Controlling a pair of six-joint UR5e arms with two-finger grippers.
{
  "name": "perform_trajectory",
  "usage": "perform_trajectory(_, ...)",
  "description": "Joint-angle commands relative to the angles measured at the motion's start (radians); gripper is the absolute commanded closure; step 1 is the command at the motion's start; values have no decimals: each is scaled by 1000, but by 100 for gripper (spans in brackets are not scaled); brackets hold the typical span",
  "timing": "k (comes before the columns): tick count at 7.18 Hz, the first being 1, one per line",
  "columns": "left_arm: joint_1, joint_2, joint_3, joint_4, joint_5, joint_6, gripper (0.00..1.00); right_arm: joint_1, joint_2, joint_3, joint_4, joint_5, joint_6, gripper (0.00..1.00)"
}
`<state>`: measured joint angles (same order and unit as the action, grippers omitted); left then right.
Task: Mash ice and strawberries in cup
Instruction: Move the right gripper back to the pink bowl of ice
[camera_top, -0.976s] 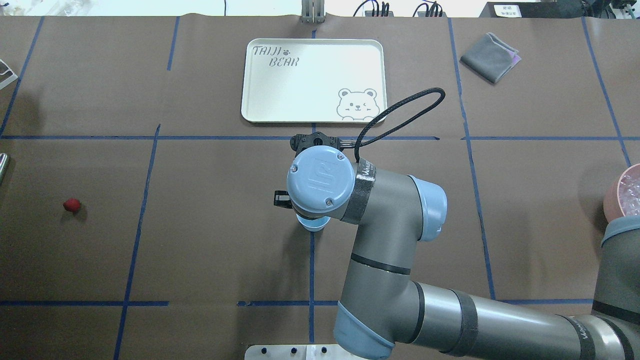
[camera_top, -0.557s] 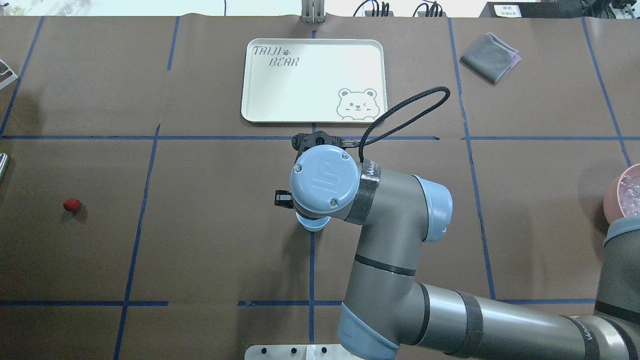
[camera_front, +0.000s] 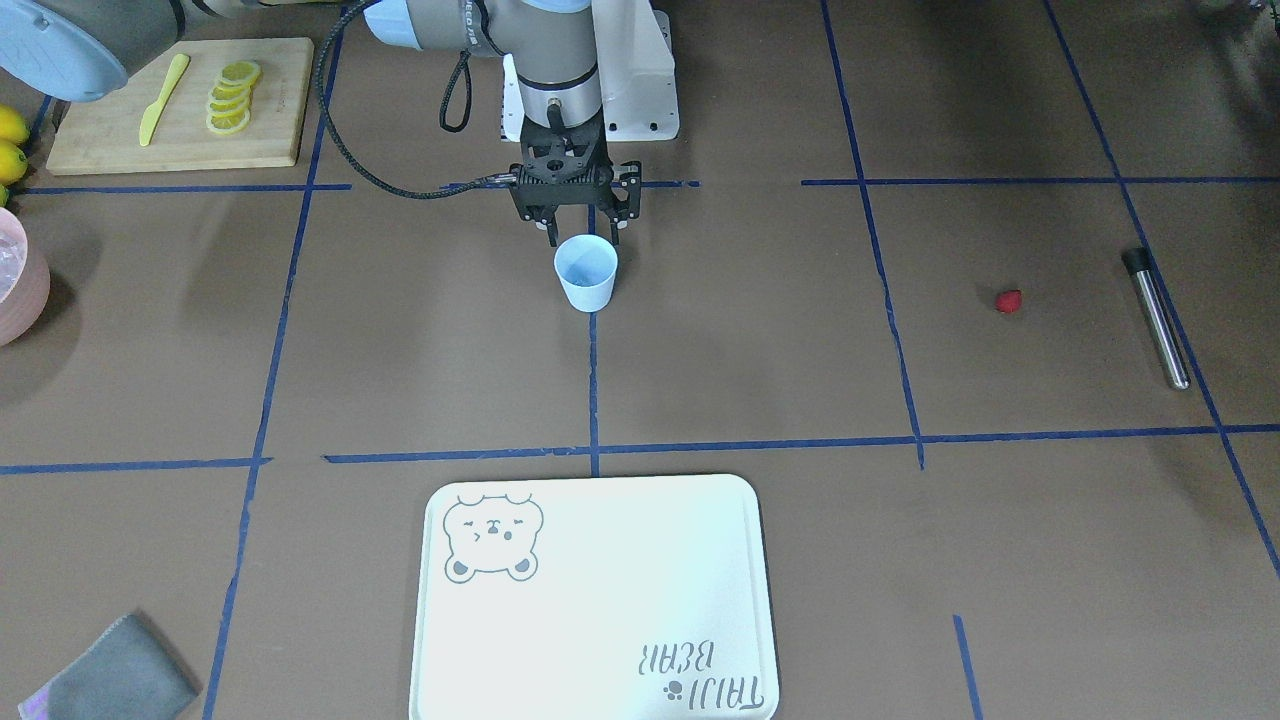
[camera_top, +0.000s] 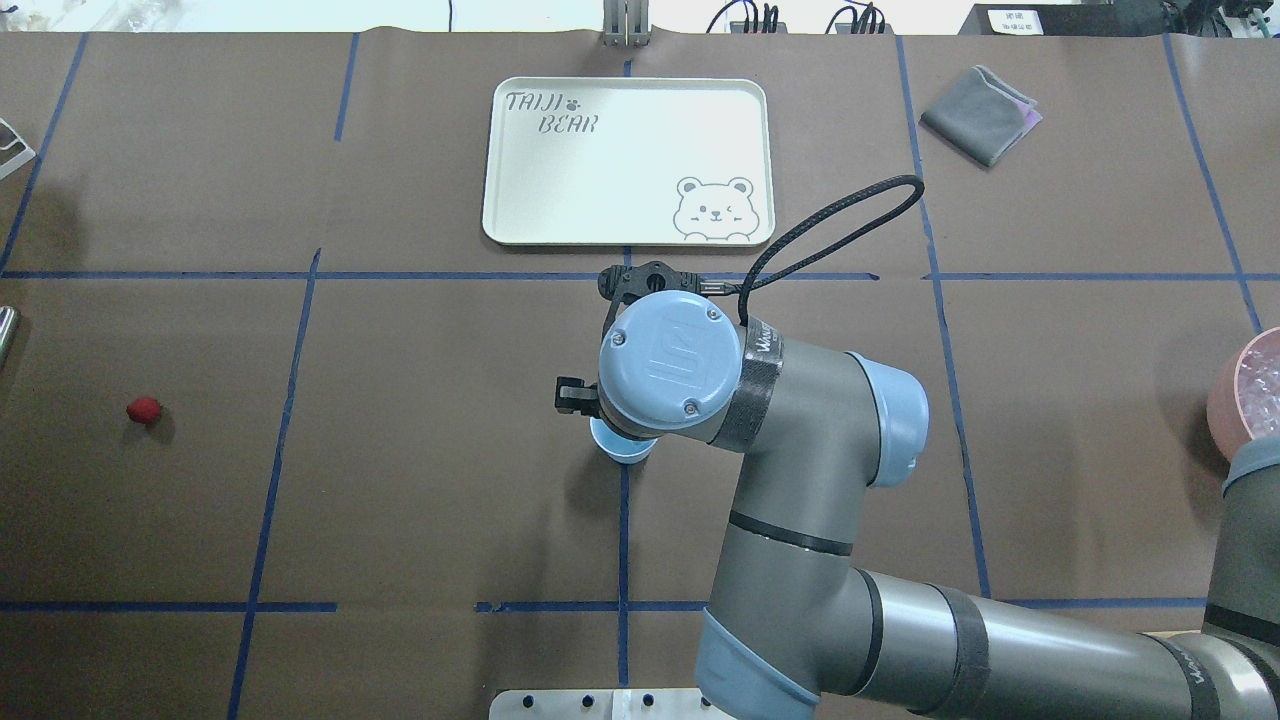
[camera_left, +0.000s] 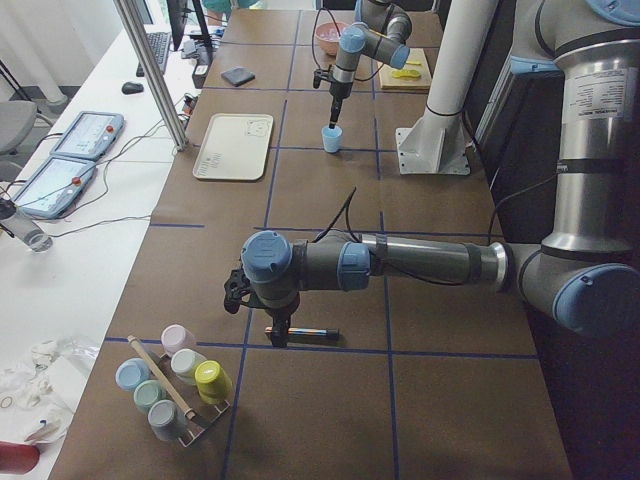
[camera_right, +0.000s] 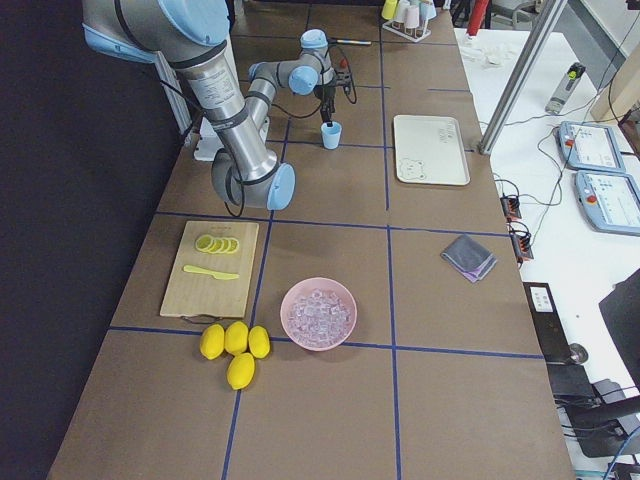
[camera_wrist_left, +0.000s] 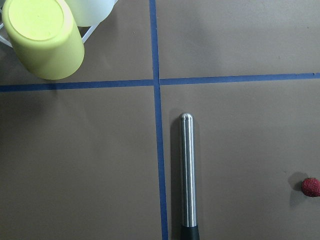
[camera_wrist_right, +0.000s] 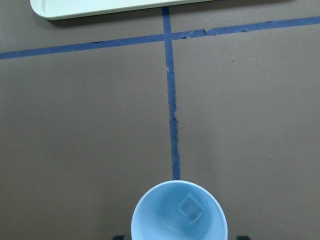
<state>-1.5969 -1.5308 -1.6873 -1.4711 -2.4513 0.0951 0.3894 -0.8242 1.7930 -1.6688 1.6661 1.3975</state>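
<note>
Hovering just above the cup (camera_front: 586, 275), over its robot-side rim, the right gripper (camera_front: 581, 232) has its jaws spread and carries nothing; the wrist view shows its dark tips either side of the cup's mouth, clear of the wall.

The left gripper (camera_left: 276, 335) hangs well apart from the cup, over the rod (camera_front: 1157, 318); whether it is released or clenched, I cannot tell.

Risks, as I judge them: the cup is light and stands unheld, so a fingertip catching its rim would tip it and spill the ice (camera_wrist_right: 191, 208); pressing the rod into it with no hold could make it skid; the strawberry (camera_front: 1009, 301), well apart from the cup and near the rod, is small and round, so a poor pinch could roll or bruise it.

The cup is light blue, tapered, upright on a tape line; the ice is a small clear squarish chunk on its floor; the strawberry is a tiny bright red lump on the table, not yet in the cup.
</note>
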Motion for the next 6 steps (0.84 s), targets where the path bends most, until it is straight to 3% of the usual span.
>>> perform_trajectory(1, 0, 0, -5, 0, 0, 0, 0, 57, -3, 84, -99, 20, -20, 1)
perform_trajectory(3, 0, -3, -18, -24, 1, -2, 0, 161, -45, 210, -262, 34, -214, 1)
perform_trajectory(5, 5, -3, -18, -72, 9, -2, 0, 338, -264, 351, -249, 122, -521, 1)
perform_trajectory(6, 5, -3, -18, -72, 9, -3, 0, 455, -327, 368, -247, 218, -640, 1)
